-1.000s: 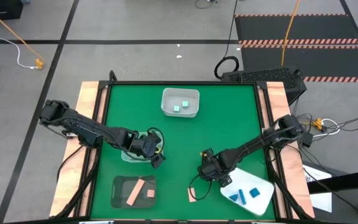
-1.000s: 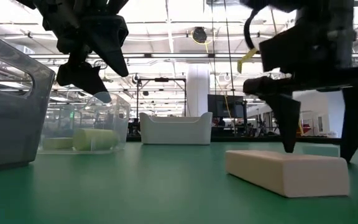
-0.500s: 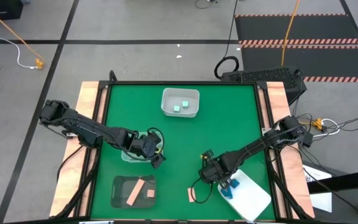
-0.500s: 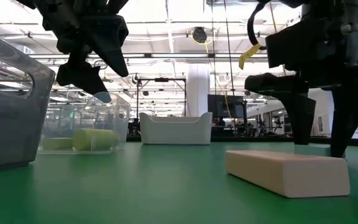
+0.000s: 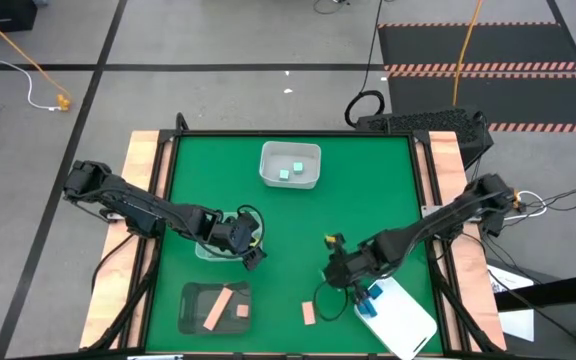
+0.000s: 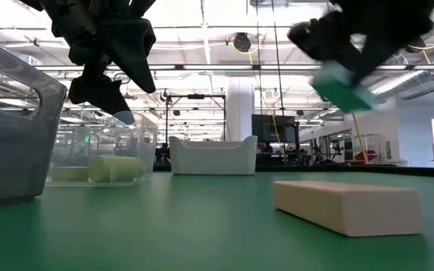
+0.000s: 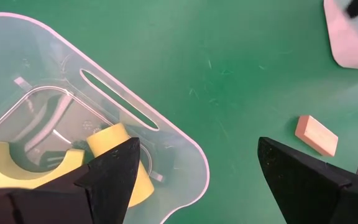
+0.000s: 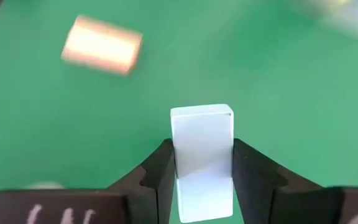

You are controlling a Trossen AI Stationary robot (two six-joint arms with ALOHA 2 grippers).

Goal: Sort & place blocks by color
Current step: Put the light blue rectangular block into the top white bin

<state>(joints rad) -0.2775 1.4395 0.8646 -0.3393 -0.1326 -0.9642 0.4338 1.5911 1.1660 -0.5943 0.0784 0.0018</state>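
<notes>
- The right end effector [image 8: 202, 163] was closed on a small mint green rectangular block [image 8: 202, 146], its two dark fingers [image 8: 160, 171] pressed against the block's opposite sides.
- In the high view that end effector [image 5: 365, 295] sat at the near right of the green desk [image 5: 368, 190], at the left edge of a white tray [image 5: 408, 320], with the mint green block [image 5: 369, 297] lifted clear of the surface in the low view.
- A tan-pink bar block [image 5: 308, 313] lay flat on the desk just to the left of it, untouched.
- The left end effector [image 5: 251, 250] hung wide open and empty over a clear plastic container [image 7: 166, 140] at the centre left, which held yellow pieces [image 7: 120, 149].
- A white bin [image 5: 290, 165] at the far centre held two mint green cubes [image 5: 289, 170].
- A dark tray [image 5: 193, 312] at the near left held two tan-pink blocks [image 5: 218, 308].
</notes>
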